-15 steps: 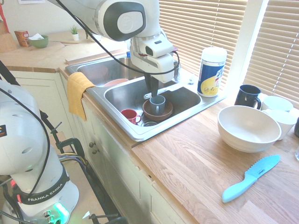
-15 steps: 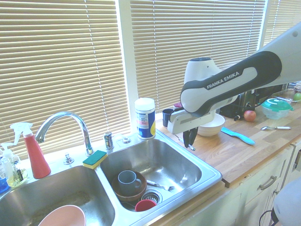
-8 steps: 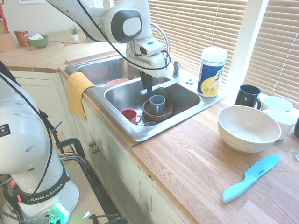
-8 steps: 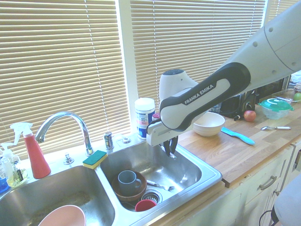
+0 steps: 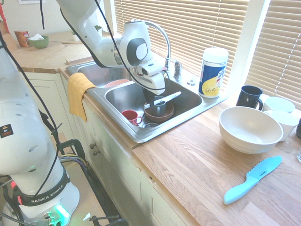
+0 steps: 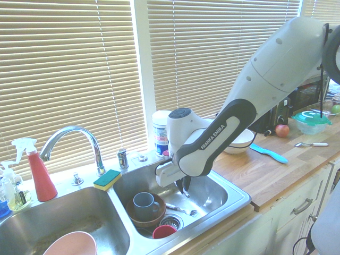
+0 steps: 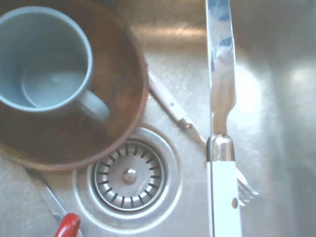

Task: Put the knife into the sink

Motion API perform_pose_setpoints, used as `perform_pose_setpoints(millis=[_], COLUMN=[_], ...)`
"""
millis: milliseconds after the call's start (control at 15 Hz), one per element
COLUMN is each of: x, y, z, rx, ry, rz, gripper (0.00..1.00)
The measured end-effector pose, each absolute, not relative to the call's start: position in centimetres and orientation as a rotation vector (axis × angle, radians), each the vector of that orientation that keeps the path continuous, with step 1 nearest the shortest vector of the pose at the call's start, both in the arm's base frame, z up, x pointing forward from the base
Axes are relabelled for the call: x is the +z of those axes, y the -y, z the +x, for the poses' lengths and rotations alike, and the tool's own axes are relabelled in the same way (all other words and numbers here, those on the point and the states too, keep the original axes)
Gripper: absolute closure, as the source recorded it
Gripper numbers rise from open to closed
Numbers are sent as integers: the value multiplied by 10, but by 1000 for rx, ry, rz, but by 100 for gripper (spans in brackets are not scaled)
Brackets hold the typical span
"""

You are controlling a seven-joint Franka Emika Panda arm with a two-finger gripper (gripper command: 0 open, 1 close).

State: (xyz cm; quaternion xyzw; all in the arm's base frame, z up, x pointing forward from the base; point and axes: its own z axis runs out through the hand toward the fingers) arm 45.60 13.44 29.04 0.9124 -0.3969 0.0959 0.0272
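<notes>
1. The white arm (image 6: 287, 69) now reaches farther over the sink (image 6: 241, 199) than a second ago.
2. The brown bowl (image 7: 118, 94) and blue-grey mug (image 7: 44, 59) sit unmoved in the basin.
3. The gripper (image 6: 183, 188), lower than before, is closed on the knife (image 7: 224, 182).
4. The knife, previously by the counter edge, hangs over that basin, beside the bowl in the wrist view.
</notes>
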Motion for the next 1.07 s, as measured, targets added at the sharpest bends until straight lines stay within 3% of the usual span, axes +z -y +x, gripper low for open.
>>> perform_pose_setpoints(millis=[1067], x=[176], y=[-131], z=[507], rx=[137], ry=[1286], rz=[2841], gripper=[100])
